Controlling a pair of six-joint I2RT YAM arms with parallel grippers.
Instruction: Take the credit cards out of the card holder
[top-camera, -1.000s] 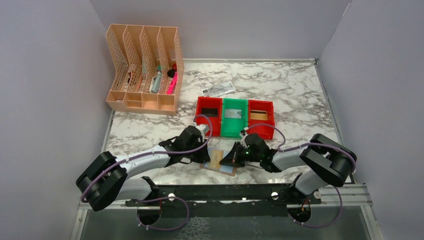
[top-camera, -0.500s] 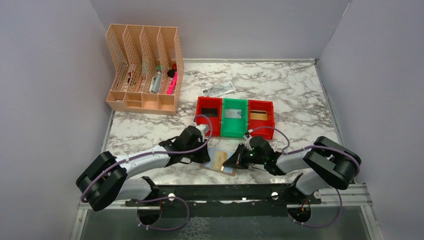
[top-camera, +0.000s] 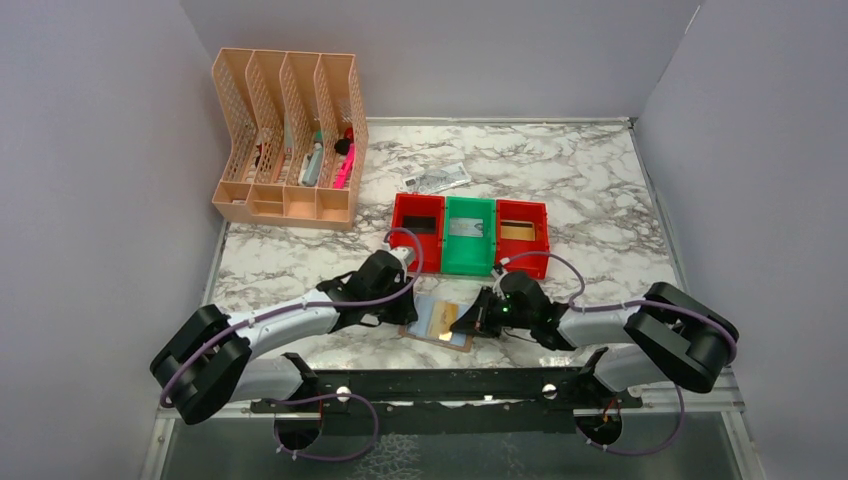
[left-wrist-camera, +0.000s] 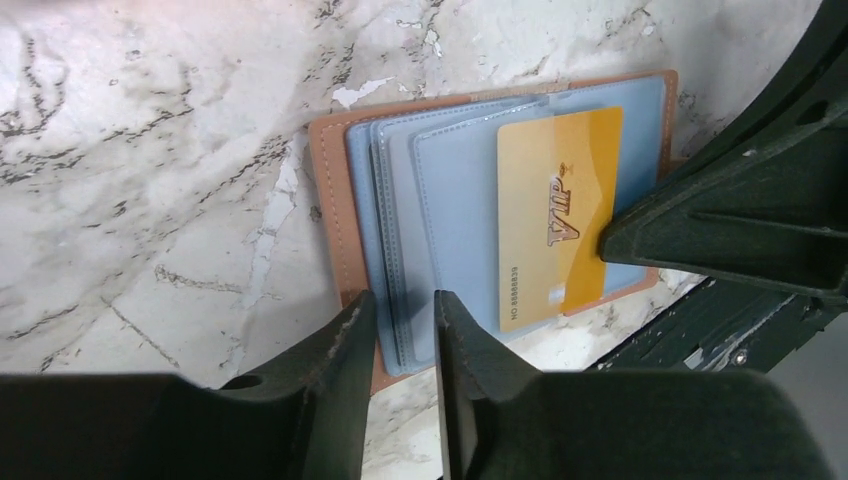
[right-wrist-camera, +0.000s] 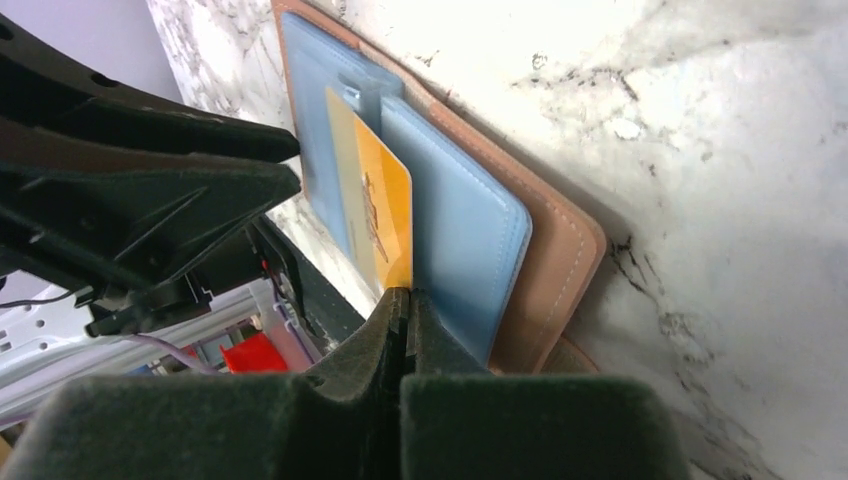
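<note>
The tan card holder (top-camera: 418, 305) lies open on the marble near the front edge, blue panels up (left-wrist-camera: 450, 200). A gold credit card (left-wrist-camera: 555, 220) marked VIP sticks partly out of a pocket (right-wrist-camera: 385, 215). My right gripper (right-wrist-camera: 405, 300) is shut on that card's outer edge, at the holder's right side (top-camera: 464, 322). The left gripper (left-wrist-camera: 405, 315) stands narrowly open over the holder's opposite corner (top-camera: 408, 310), the blue panel edge showing through the gap. Nothing is pinched between its fingers.
Behind the holder stand a red bin (top-camera: 417, 232), a green bin (top-camera: 469, 238) and a second red bin (top-camera: 523, 235), each with a flat card in it. A crumpled paper note (top-camera: 437, 179) lies farther back. A peach file organizer (top-camera: 290, 140) fills the back left.
The right gripper has drawn back to the right with the gold card, which now shows further out of the pocket. The left jaws have parted slightly.
</note>
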